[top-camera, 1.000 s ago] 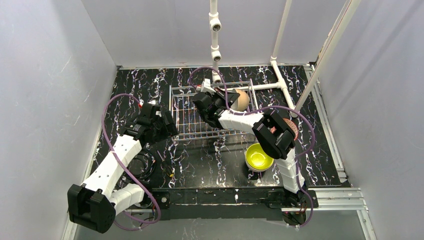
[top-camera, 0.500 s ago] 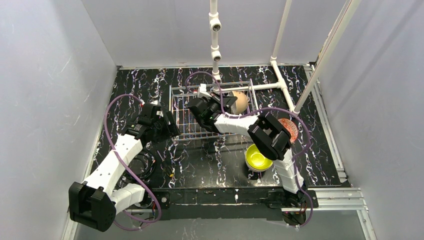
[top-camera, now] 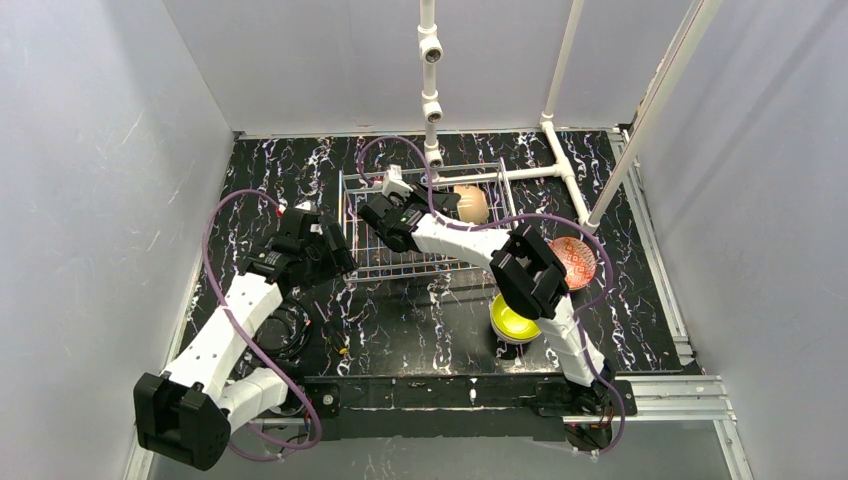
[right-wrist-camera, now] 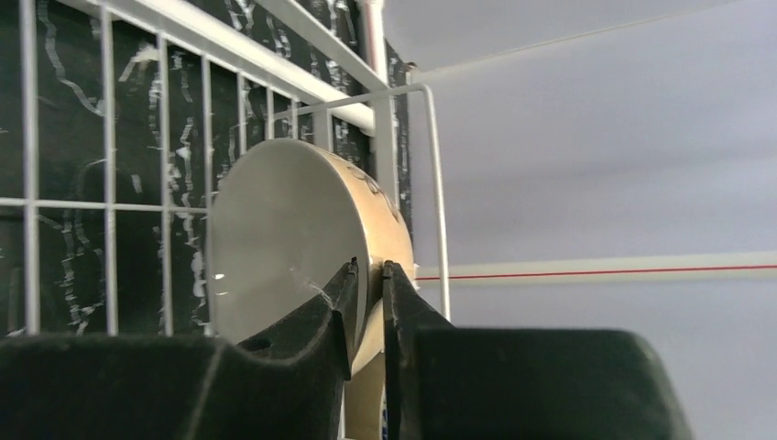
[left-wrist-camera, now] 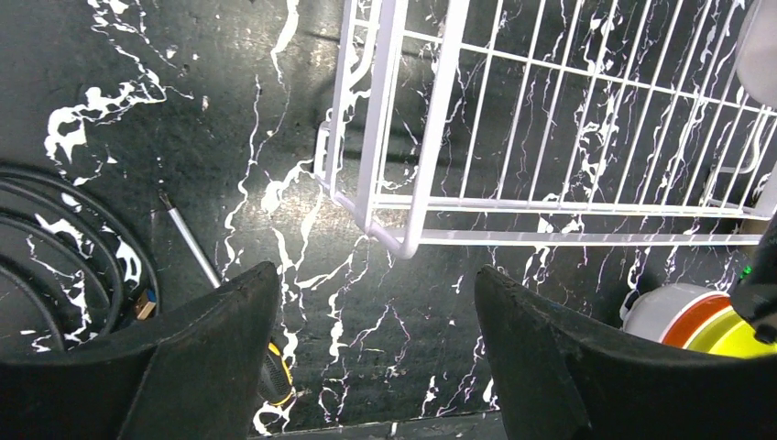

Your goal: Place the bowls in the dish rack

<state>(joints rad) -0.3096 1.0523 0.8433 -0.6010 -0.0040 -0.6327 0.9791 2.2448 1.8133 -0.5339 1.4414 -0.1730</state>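
At right end of dish rack (top-camera: 345,215): tan bowl (top-camera: 472,204), on edge, rim pinched by right gripper (right-wrist-camera: 369,272) reaching in from the bowl's left. Farther arm: left gripper (left-wrist-camera: 376,275), spread, empty, outside near-left corner, well apart.

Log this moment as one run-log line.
left tool: open, near dish rack corner | right tool: shut on tan bowl rim, bowl on edge inside rack

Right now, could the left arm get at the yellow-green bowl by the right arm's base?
Probably not cleanly: the right arm overhangs the yellow-green bowl, while the open left end effector hovers by the dish rack.
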